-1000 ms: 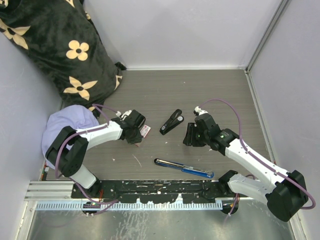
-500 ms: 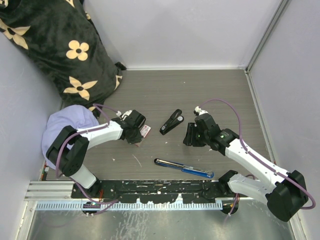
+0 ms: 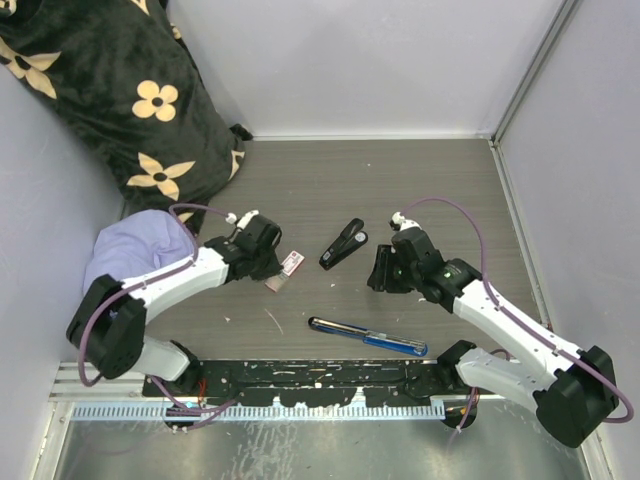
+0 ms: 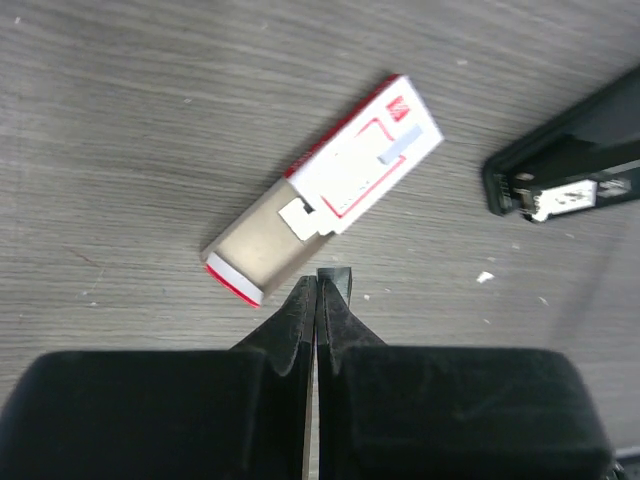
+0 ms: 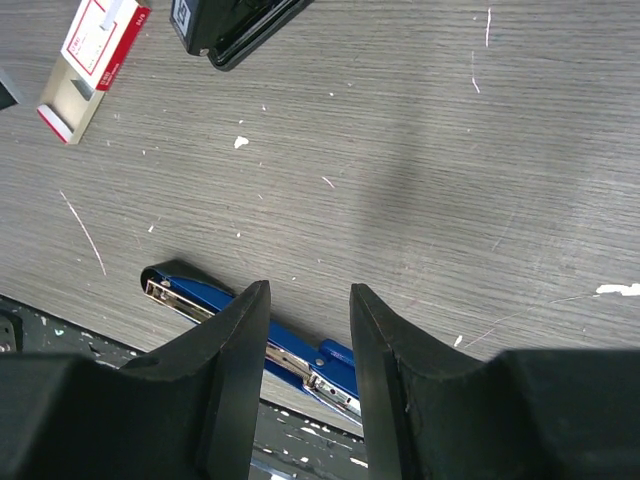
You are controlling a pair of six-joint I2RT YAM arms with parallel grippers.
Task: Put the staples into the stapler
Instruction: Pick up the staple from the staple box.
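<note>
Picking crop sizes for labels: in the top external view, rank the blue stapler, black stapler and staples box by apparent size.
1. blue stapler, longest by far.
2. black stapler.
3. staples box, slid open, a little shorter than the black stapler.

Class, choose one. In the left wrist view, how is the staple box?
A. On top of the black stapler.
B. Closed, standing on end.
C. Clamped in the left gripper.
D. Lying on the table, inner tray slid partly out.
D: the staples box lies flat on the table, tray partly out; the shut left gripper is beside it, not around it.
</note>
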